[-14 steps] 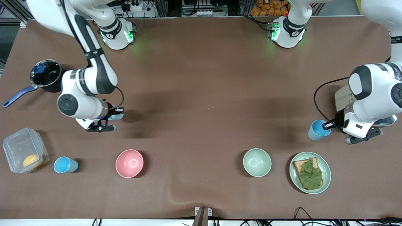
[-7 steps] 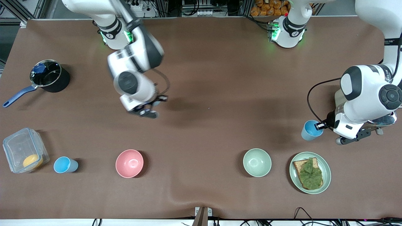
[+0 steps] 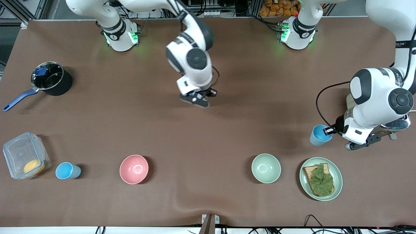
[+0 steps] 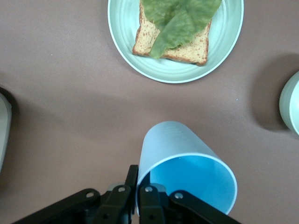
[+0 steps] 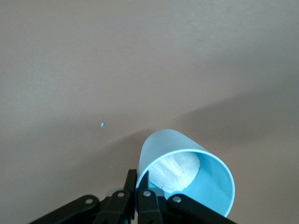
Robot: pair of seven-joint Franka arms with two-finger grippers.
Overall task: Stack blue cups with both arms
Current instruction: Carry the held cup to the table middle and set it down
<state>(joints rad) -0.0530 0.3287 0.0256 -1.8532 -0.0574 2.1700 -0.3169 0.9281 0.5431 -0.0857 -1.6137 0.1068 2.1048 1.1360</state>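
My right gripper [image 3: 202,97] hangs over the middle of the table. In the right wrist view it [image 5: 140,185] is shut on the rim of a light-blue cup [image 5: 187,158] with something white inside; the arm hides this cup in the front view. My left gripper [image 3: 329,131] is at the left arm's end of the table. It is shut on the rim of a second blue cup [image 3: 318,136], held tilted well above the cloth, as the left wrist view [image 4: 139,186] shows of this cup [image 4: 180,144]. A third blue cup [image 3: 66,171] stands alone beside a clear box.
A pink bowl [image 3: 134,169], a pale-green bowl [image 3: 266,168] and a green plate [image 3: 304,187] of toast with lettuce sit nearer the camera. A clear box [image 3: 13,152] and a dark saucepan [image 3: 61,85] are at the right arm's end. The plate [image 4: 224,42] shows in the left wrist view.
My right arm has swung from beside the saucepan to over the table's middle, carrying its cup. My left gripper has shifted its cup slightly toward the middle.
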